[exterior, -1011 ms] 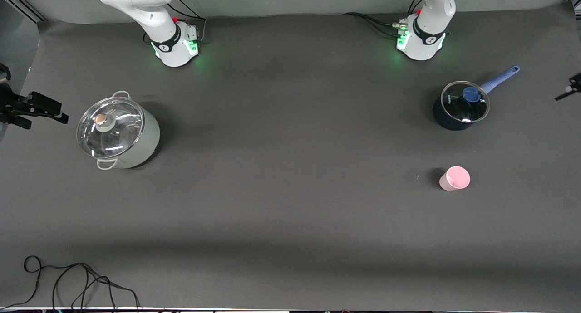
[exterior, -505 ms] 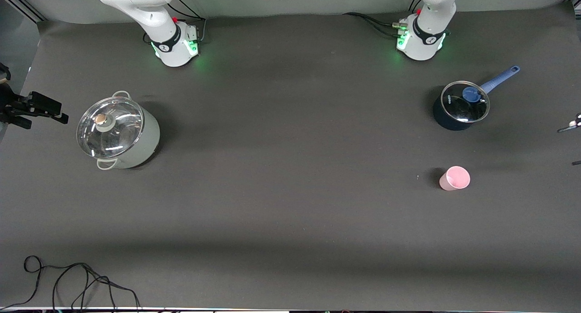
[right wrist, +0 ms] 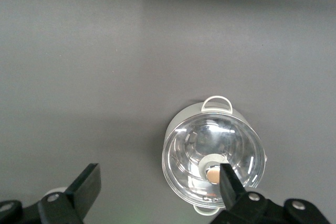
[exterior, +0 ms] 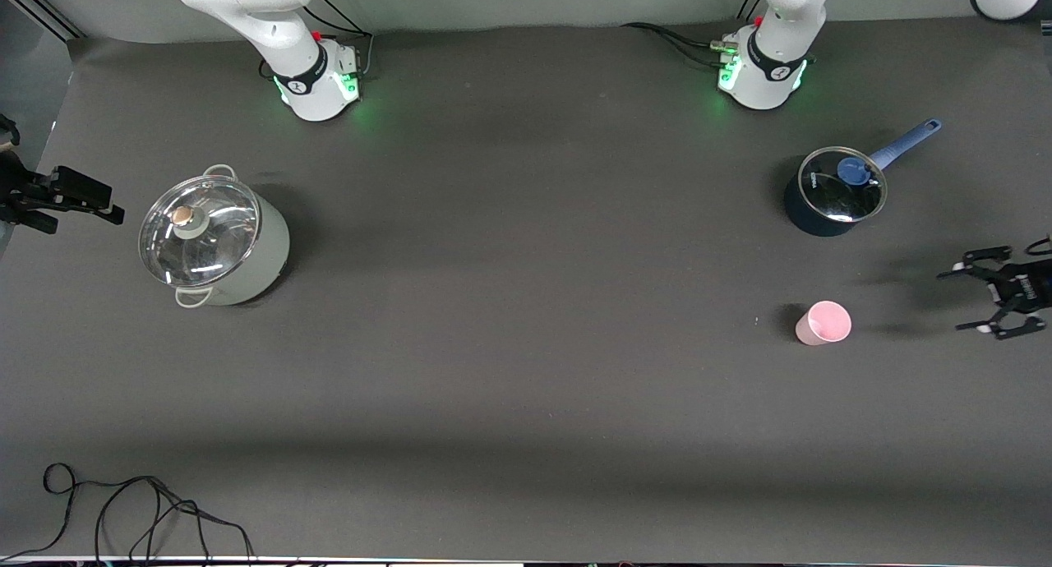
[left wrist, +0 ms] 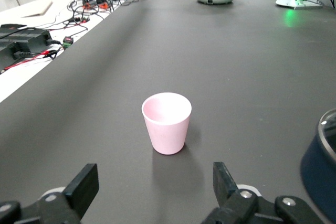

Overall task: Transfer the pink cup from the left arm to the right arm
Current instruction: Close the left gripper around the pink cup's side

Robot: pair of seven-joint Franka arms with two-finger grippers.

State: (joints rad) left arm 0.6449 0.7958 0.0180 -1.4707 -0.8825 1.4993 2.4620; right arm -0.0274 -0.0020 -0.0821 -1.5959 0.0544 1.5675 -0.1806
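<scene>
- Table [exterior: 526, 370] with a dark grey mat fills my front view, both arm bases along its top edge.
- Pink cup [exterior: 823, 323] stands upright on the mat, mouth up, toward the left arm's end of the table, touched by nothing.
- I see the left gripper [exterior: 970, 301] at that end of the table, low beside the cup and apart from it, fingers spread wide and holding nothing.
- In my left wrist view the cup [left wrist: 167, 123] sits ahead of the gap between the two black fingertips [left wrist: 84, 186].
- A blue saucepan [exterior: 833, 191] with a glass lid stands farther from the front camera than the cup.
- The right gripper [exterior: 111, 212] waits at the right arm's end of the table, beside a grey pot [exterior: 214, 238].
- My right wrist view looks down on that pot [right wrist: 213, 155] and its glass lid, with the fingers spread apart and nothing between them.
- A black cable [exterior: 148, 509] lies on the mat's near edge.
</scene>
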